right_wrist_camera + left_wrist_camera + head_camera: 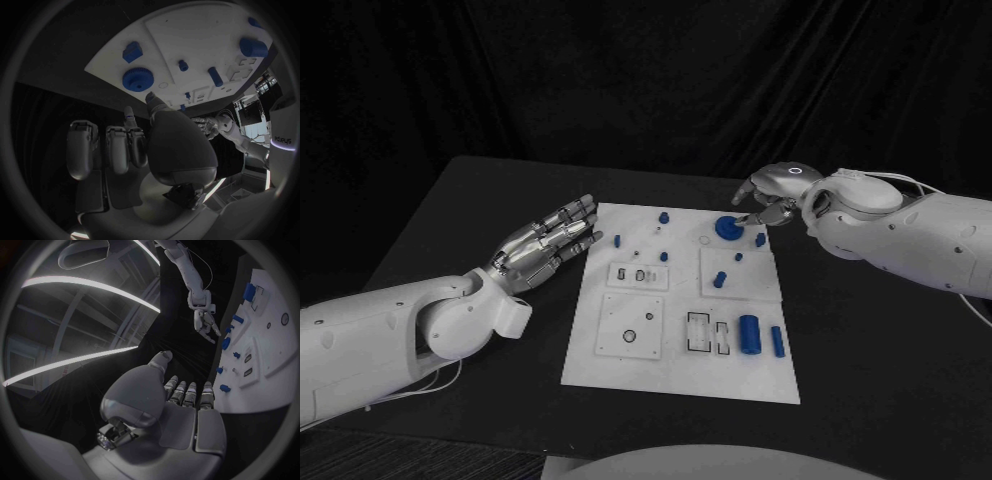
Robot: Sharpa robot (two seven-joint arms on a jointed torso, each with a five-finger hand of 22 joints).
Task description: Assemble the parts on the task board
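The left silver hand (545,243) is raised and tilted, fingers straight and close together, holding nothing, just off the left edge of the white task board (678,375) at the middle of the black desk (473,200). The round blue toothed gear (728,228) sits near the board's far right corner. The right silver hand (773,198) hovers just beyond it, fingers loosely curled and empty. A grasp from that slant could catch only the gear's rim and knock it, or the small blue peg (760,240) beside it.
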